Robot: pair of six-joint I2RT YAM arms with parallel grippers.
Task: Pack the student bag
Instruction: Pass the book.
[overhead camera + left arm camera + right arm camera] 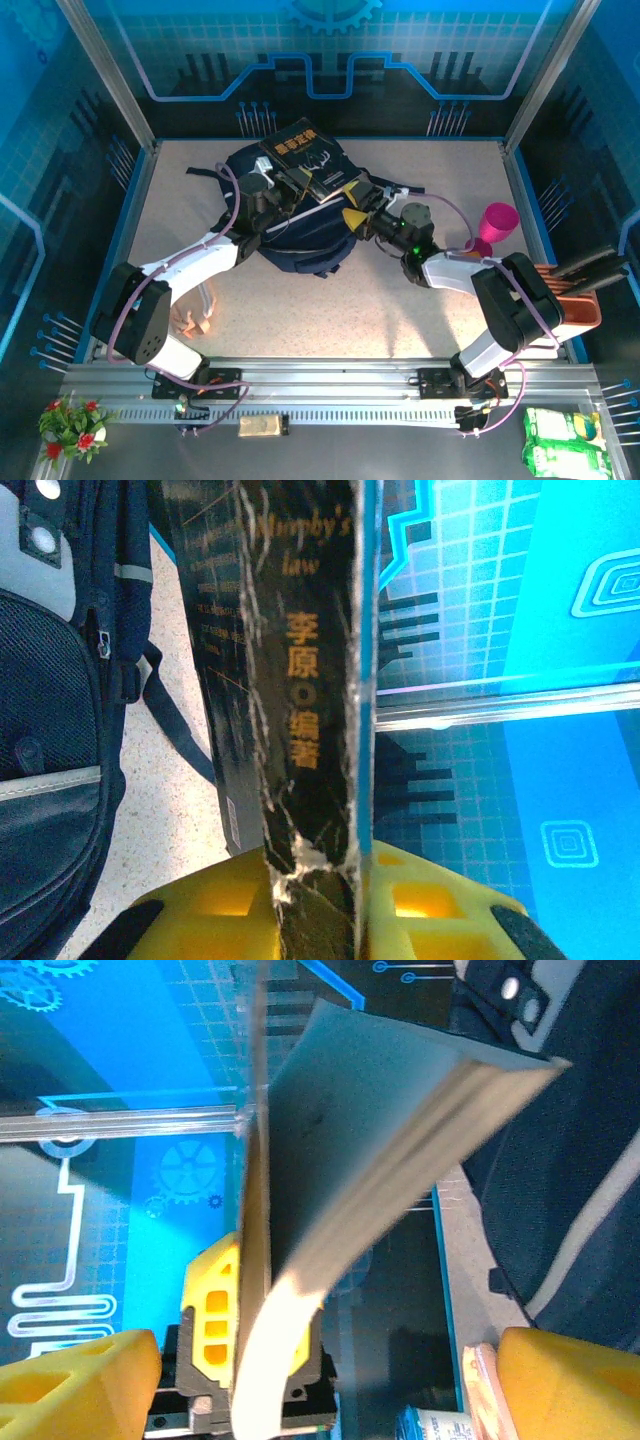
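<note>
The student bag (pixel 300 240) lies in the middle of the table, dark navy with black straps; it also runs down the left of the left wrist view (pixel 50 740) and the right of the right wrist view (pixel 580 1160). A black book (pixel 305 158) with yellow lettering is held up over the bag's far end. My left gripper (pixel 315 885) is shut on the book's spine (pixel 305 700). My right gripper (pixel 352 212) stands open just right of the book, its yellow fingers (pixel 80 1385) wide apart. The book's fanned pages (pixel 420 1150) hang between them, untouched.
A pink cup (pixel 497 228) stands at the right, beside an orange rack (pixel 575 300) holding dark items. A pinkish object (pixel 192 322) lies near the left arm. Green packets (pixel 563 443) and a small flower pot (pixel 72 425) sit off the table's front. Blue patterned walls enclose the table.
</note>
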